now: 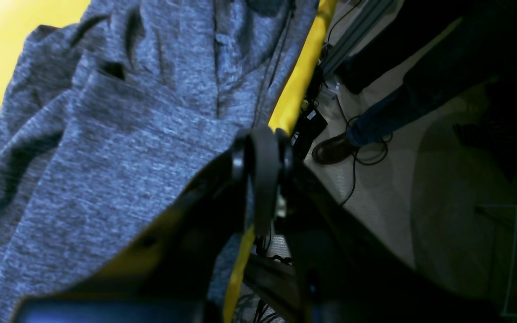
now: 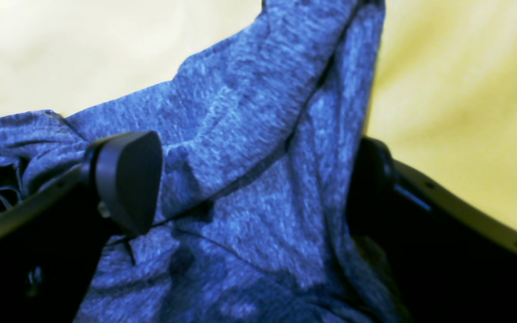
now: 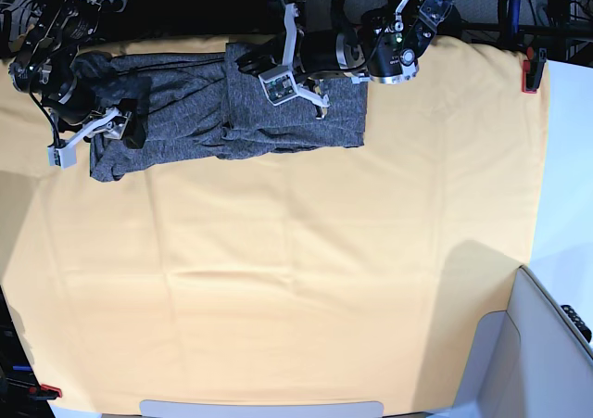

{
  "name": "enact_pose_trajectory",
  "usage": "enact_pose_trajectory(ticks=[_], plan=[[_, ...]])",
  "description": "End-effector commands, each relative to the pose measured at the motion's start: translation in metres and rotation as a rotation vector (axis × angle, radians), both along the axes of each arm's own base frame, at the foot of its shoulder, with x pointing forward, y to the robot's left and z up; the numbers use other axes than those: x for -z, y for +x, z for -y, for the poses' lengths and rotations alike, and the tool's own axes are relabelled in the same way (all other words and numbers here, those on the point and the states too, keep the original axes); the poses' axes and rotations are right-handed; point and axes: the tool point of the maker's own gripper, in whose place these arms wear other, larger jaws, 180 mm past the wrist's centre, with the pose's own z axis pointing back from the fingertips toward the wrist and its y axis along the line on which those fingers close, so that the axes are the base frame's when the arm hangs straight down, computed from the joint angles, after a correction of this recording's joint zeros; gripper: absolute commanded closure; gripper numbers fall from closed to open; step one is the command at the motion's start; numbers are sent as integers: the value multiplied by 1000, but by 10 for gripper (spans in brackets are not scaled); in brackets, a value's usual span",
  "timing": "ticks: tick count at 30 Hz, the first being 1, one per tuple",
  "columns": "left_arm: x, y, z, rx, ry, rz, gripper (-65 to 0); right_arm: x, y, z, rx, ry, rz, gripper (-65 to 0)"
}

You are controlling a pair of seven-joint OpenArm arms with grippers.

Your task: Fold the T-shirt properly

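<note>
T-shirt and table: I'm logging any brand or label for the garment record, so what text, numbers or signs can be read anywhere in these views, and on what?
None readable.
T-shirt: plain heathered grey knit, no print or tag showing.
Yellow cloth: no markings.
Left gripper and right gripper: no legible lettering.

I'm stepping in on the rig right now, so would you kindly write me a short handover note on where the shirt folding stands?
Left end effector: shut, its tips at the T-shirt by the far edge of the yellow cloth; whether it pinches fabric is unclear.
Right end effector: open, with shirt fabric between its jaws, not gripped.
T-shirt: lies along the far edge of the cloth in a long, rumpled band, one part already doubled over.
Left to do: close on the fabric, finish the folds, smooth it flat.
</note>
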Motion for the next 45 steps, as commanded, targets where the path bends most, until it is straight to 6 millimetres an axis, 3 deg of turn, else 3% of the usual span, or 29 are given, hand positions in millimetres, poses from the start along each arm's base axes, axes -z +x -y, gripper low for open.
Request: enact_pose_trajectory(ticks=[1,4,7,15,19,23,31,45], plan=[[-12,3,5,-2,-49,18,-2,20,-23,-9,-36,12,-130,-572],[-12,3,4,-2,-48,18,-2,21,-23,-10,-42,11,-132,-568],[-12,3,4,-2,-48,18,-2,21,-23,-10,-43,11,-131,-501],[-12,3,4,-2,-48,18,-2,21,-23,-11,-42,14,-132,-147],[-12,3,4,-2,-48,18,-2,20,-20,-17,-65,13,-127,-7],[-13,17,-7,-50,-41,34,-2,9,-10,-33,-130,-10,-91,0],[-14,53,-46,-199,-9,70,-2,-42,10,-86,-291,-77,74,0],[-15,84,-102,-380,34,99,-2,-58,6,-209,-589,-5,175,0]])
